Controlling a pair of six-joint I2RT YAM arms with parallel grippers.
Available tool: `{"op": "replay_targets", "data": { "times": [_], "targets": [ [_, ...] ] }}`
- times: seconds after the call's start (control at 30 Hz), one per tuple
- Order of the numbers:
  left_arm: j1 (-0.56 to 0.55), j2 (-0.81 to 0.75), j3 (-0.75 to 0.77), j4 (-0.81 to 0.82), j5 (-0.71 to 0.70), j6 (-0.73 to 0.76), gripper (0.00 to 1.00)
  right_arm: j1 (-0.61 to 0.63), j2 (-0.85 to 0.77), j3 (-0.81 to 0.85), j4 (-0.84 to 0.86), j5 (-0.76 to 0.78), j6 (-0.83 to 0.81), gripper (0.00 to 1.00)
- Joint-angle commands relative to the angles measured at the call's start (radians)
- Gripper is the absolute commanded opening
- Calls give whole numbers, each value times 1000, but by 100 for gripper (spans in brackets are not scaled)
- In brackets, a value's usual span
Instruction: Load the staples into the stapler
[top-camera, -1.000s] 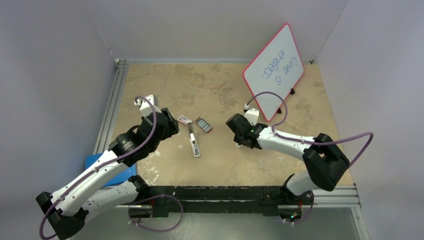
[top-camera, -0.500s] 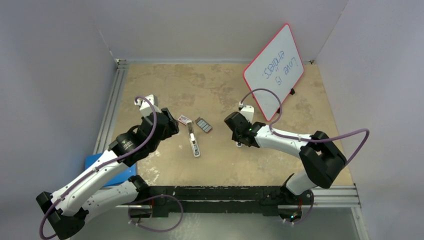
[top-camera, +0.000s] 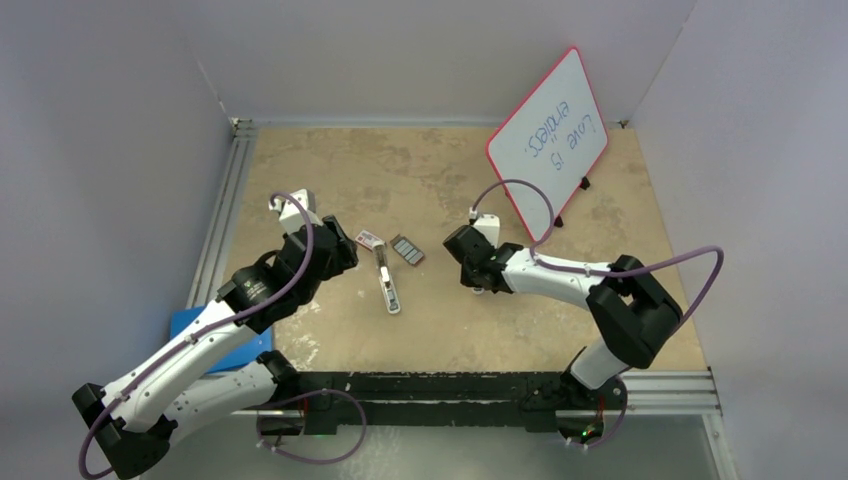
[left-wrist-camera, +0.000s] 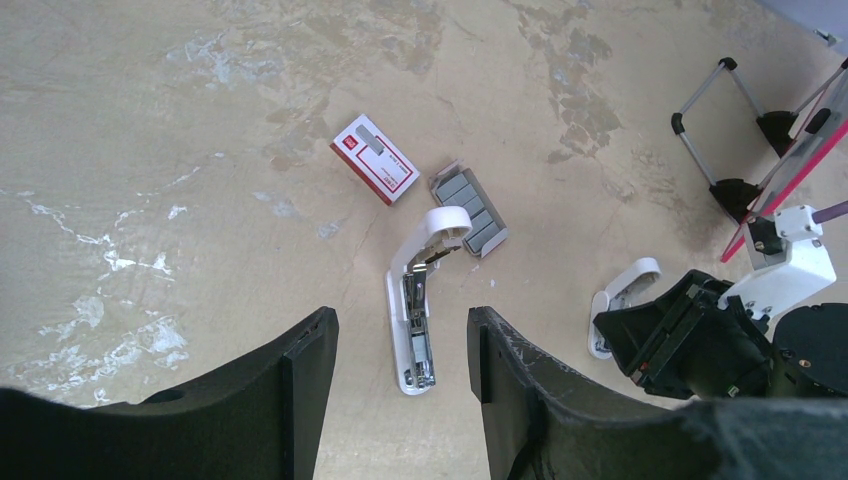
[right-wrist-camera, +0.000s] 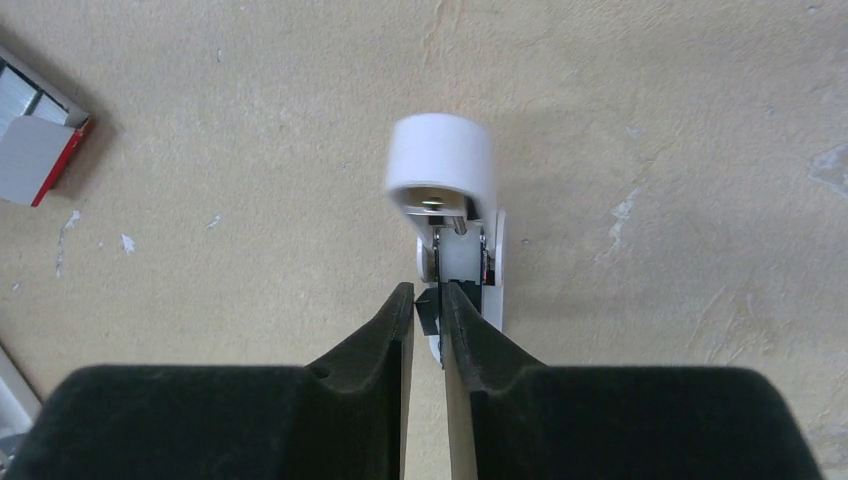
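Observation:
The slim white stapler (top-camera: 388, 285) lies open on the table, its metal channel facing up (left-wrist-camera: 415, 320). The staples (top-camera: 407, 249) are grey strips in a small tray just right of its far end (left-wrist-camera: 470, 208). The red-and-white sleeve (left-wrist-camera: 374, 158) lies apart to the left. My left gripper (left-wrist-camera: 400, 360) is open and empty, hovering high to the left of the stapler's far end. My right gripper (right-wrist-camera: 428, 300) is shut on a small black tab at the near end of a short stubby white piece (right-wrist-camera: 445, 170), which rests on the table right of the stapler (left-wrist-camera: 620, 300).
A red-framed whiteboard (top-camera: 548, 140) stands on a wire easel at the back right, its feet (left-wrist-camera: 735, 190) close behind the right gripper. A blue object (top-camera: 190, 325) lies by the left arm. Metal rails (top-camera: 215, 230) and walls border the table.
The right arm has shifted a little to the left with its gripper at the stubby white piece. The left arm, stapler and staples have not moved.

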Motion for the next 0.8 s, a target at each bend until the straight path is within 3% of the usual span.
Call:
{"op": "replay_targets", "data": {
  "times": [0.0, 0.23, 0.57, 0.77],
  "targets": [
    [3, -13, -3, 38, -7, 25, 50, 7, -10, 37, 8, -56, -15, 18],
    [3, -9, -2, 39, -6, 23, 50, 7, -46, 43, 1, -70, -5, 16],
    [3, -12, -4, 40, -4, 24, 50, 6, -83, 46, -74, 26, 87, 32],
    [3, -11, -4, 40, -2, 24, 50, 6, -68, 68, -11, 32, 31, 30]
  ]
}}
